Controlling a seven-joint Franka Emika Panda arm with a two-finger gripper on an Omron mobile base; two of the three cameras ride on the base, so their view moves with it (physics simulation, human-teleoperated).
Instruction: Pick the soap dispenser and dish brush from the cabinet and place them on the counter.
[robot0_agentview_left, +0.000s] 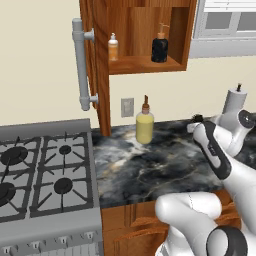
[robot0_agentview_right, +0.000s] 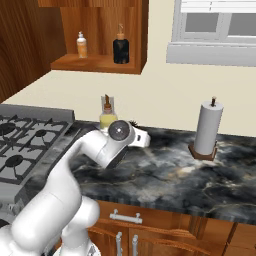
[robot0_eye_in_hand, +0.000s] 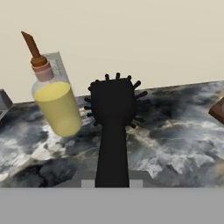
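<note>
Fingers (robot0_eye_in_hand: 112, 186) clamp dish brush (robot0_eye_in_hand: 112, 127) above counter (robot0_eye_in_hand: 183, 135).

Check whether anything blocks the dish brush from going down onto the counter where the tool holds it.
Nothing visible does. The tool is shut on the black dish brush above bare dark counter. The yellow soap dispenser stands off to one side of the brush, and the paper towel holder stands farther along the counter.
</note>
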